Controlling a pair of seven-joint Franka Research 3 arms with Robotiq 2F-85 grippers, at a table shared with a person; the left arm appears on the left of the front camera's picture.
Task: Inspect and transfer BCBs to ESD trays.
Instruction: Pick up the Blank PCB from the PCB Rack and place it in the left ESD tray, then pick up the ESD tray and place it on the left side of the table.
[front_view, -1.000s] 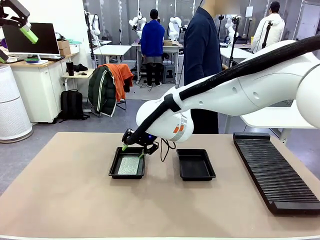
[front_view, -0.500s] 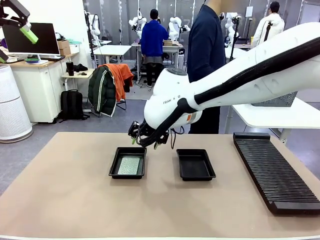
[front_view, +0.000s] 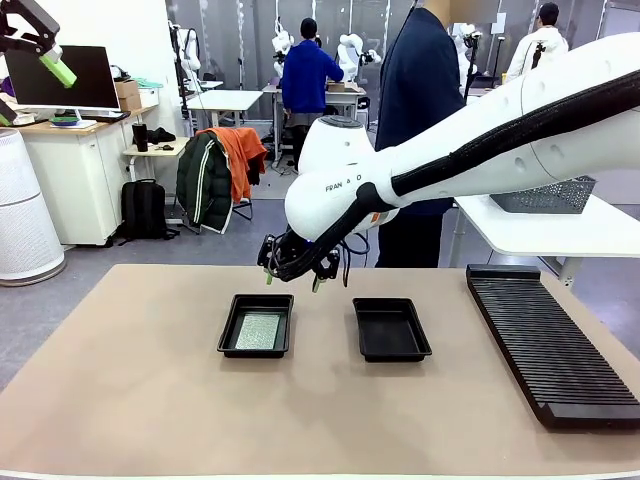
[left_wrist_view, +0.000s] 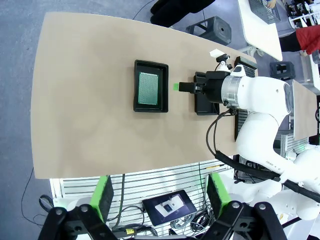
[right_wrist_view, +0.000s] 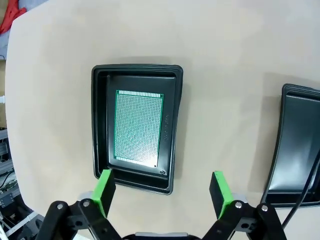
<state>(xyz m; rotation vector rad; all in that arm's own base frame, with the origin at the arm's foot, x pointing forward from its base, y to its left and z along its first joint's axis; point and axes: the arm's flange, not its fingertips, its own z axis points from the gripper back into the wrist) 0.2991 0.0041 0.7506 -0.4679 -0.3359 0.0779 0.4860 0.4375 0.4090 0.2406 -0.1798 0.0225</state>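
**A:** The right gripper (right_wrist_view: 162, 187) hung above the table (right_wrist_view: 225, 45), fingers spread wide, gripping nothing and touching nothing.

**B:** And the BCB (right_wrist_view: 137, 127)?

**A:** It lay flat in the ESD tray (right_wrist_view: 99, 150) directly beneath the gripper, toward one fingertip. The second tray (right_wrist_view: 295, 150) sat out past the other finger.

**B:** The left gripper (left_wrist_view: 160, 192)?

**A:** Also wide open and empty, with both trays far below it.

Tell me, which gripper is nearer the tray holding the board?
Right. The right gripper hovers open just above and beside the tray; the left gripper hangs far off, high above the table.
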